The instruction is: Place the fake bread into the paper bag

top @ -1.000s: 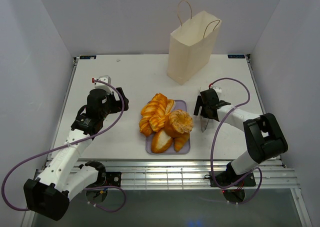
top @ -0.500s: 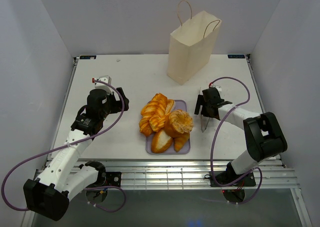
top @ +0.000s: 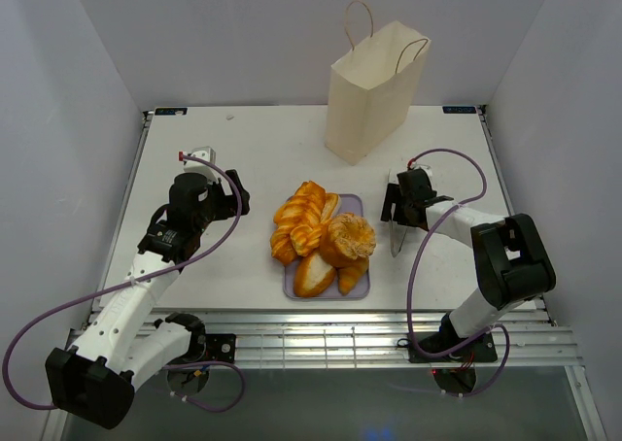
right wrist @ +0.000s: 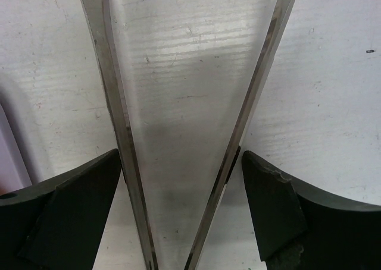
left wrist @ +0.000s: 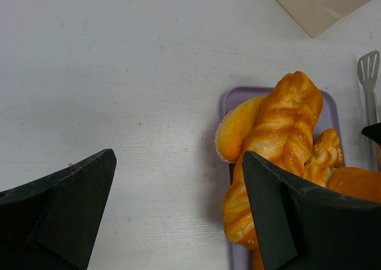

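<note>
The fake bread (top: 321,235) is a heap of glossy golden loaves and rolls on a lilac tray (top: 358,288) at mid-table; a braided loaf (left wrist: 286,127) tops it. The paper bag (top: 374,91) stands upright at the back, mouth open, with its base corner (left wrist: 321,2) showing in the left wrist view. My left gripper (top: 236,196) hovers open left of the tray, only bare table between its fingers (left wrist: 178,210). My right gripper (top: 397,208) is low over metal tongs (top: 394,239), open. Its fingers (right wrist: 77,192) straddle both spread tong arms (right wrist: 113,103), close against their outer sides.
The tongs lie on the table just right of the tray, their flat tip (left wrist: 369,74) pointing toward the bag. White walls enclose the table on three sides. The tray's edge (right wrist: 9,145) sits just left of my right gripper.
The right gripper has crept slightly toward the back over the tongs and its jaws have narrowed a little around the tong arms. The left arm, bread and bag have not moved.
</note>
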